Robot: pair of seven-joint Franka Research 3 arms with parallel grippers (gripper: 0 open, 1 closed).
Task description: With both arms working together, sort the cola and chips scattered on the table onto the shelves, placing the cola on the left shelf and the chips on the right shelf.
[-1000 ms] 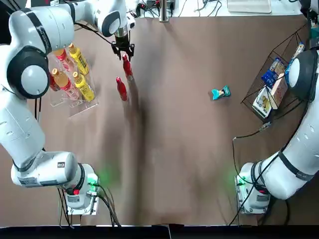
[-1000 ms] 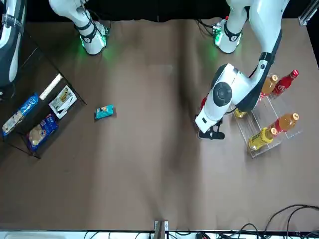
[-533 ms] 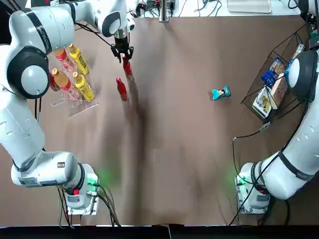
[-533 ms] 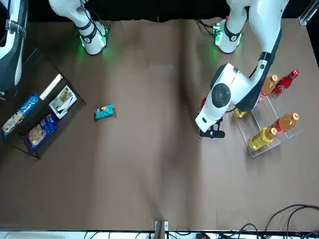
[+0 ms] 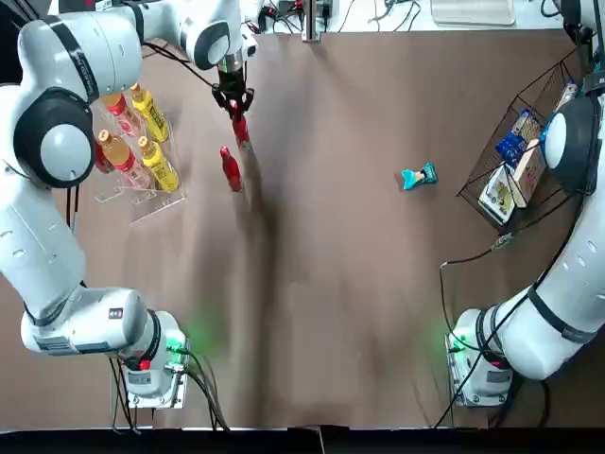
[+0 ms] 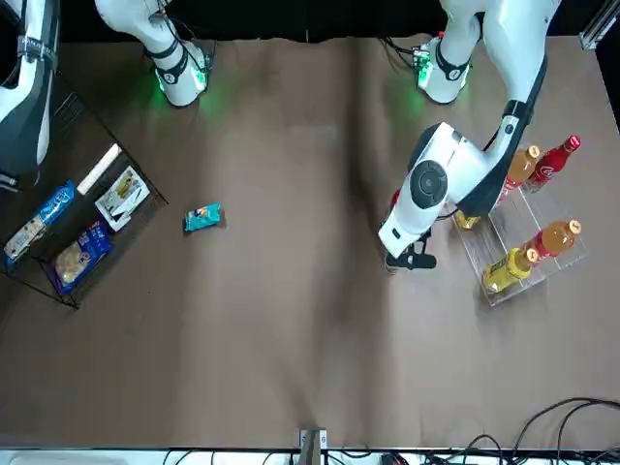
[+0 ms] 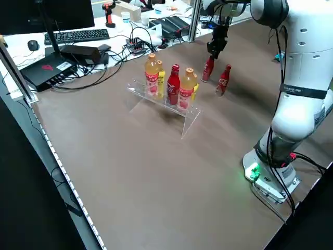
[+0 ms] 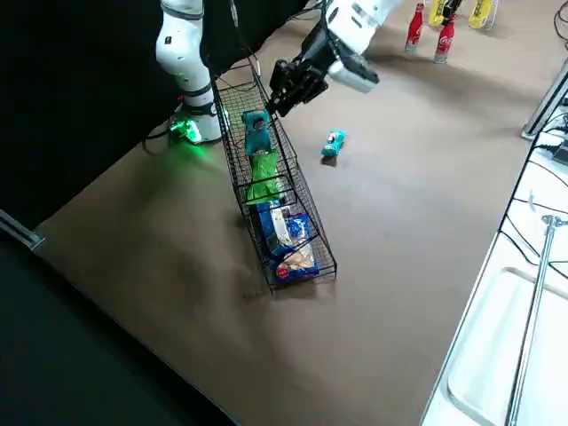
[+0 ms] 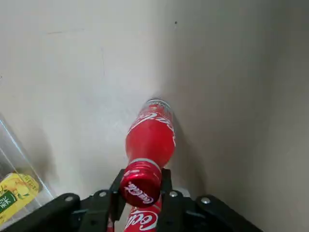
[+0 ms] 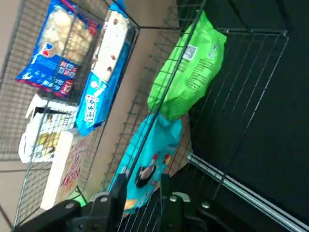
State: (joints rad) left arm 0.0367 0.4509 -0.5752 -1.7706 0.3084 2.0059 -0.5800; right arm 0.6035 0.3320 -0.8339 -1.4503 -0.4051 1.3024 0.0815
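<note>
My left gripper [image 5: 233, 97] is at the far left of the table, shut on the neck of a red cola bottle [image 5: 242, 130] that stands on the cloth. A second cola bottle [image 5: 230, 168] stands just beside it. A third cola [image 6: 554, 163] sits on the left shelf [image 7: 182, 112], a clear stand. My right gripper [image 10: 143, 191] hangs open over the right shelf [image 8: 307, 202], a black wire basket. A green chips packet [image 10: 186, 72] and a teal one [image 10: 149, 154] lie inside it. Another teal chips packet [image 5: 419, 176] lies on the table.
Amber and yellow bottles [image 5: 156, 165] fill the other places on the clear stand. Blue and white boxes [image 10: 58, 48] sit in the lower part of the wire basket. A keyboard and cables [image 7: 78, 35] lie beyond the table's far edge.
The left gripper's fingers have narrowed onto the top of the cola bottle. The right arm has shifted slightly toward the far side of the table.
</note>
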